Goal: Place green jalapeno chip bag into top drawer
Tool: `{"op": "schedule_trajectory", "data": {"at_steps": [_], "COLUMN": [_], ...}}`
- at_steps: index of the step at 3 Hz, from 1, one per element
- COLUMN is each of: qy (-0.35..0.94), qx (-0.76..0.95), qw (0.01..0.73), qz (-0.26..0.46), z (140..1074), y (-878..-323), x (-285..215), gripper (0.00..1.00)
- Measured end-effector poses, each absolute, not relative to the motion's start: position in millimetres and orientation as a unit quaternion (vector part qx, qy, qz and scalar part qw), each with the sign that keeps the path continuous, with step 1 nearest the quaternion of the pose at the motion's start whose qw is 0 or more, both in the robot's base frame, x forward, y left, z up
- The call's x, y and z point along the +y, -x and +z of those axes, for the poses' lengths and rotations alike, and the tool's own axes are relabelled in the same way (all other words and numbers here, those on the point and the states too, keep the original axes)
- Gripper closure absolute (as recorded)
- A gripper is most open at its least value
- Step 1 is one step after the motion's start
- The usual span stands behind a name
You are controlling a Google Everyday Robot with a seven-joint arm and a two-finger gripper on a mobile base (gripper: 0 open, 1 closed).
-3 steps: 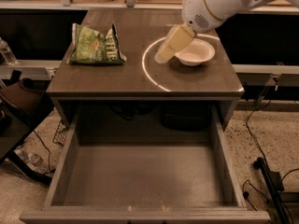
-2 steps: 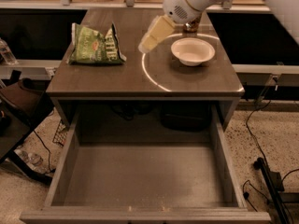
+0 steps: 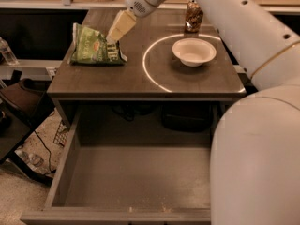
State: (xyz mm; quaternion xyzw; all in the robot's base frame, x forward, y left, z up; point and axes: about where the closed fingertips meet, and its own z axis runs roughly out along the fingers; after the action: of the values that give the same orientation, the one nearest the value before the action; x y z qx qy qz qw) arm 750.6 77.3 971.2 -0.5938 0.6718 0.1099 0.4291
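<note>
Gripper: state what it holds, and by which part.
Cannot be told: the gripper is at the upper right corner of the green jalapeno chip bag.

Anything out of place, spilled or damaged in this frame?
Nothing stands out. The green jalapeno chip bag lies crinkled on the left of the table, the gripper at its upper right corner. The white bowl and brown can stand upright, the top drawer is open, nothing spilled.
</note>
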Motion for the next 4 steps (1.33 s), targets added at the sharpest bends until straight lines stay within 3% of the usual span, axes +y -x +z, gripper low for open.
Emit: {"op": "schedule_trajectory", "data": {"at_steps": [2,4], "qy": [0.596,0.604], "qx": [0.662,0.660], "qw": [0.423,0.409], "qz": [0.165,0.180], "z": [910,873], "y": [-758,-748], "x": [129,156], "gripper": [0.00,0.40]}}
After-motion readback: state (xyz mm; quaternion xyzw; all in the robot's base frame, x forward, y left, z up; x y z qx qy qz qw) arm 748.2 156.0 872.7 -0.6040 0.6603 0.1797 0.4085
